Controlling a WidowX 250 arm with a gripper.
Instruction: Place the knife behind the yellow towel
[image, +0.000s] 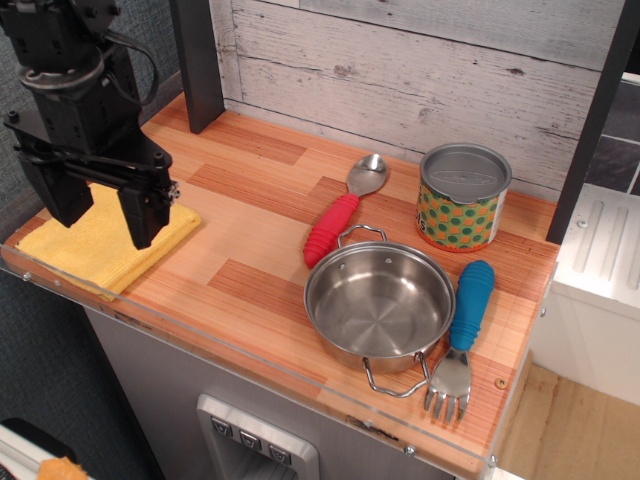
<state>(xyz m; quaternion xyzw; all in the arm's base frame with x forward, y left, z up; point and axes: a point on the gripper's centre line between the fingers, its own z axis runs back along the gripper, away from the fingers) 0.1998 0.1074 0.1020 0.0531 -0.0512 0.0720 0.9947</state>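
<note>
The knife (340, 212), really a spoon with a red ribbed handle and a shiny metal bowl, lies flat on the wooden table just behind the steel pot (378, 303), bowl end pointing toward the back wall. The yellow towel (100, 252) lies flat at the front left corner, partly hidden by my arm. My gripper (100, 215) hangs over the towel, far left of the spoon, with its two black fingers spread apart and nothing between them.
A blue-handled metal fork (464, 330) lies right of the pot. A tin can (462, 197) with an orange and green pattern stands at the back right. A dark post (197, 62) rises at the back left. A clear lip edges the table's front (250, 345).
</note>
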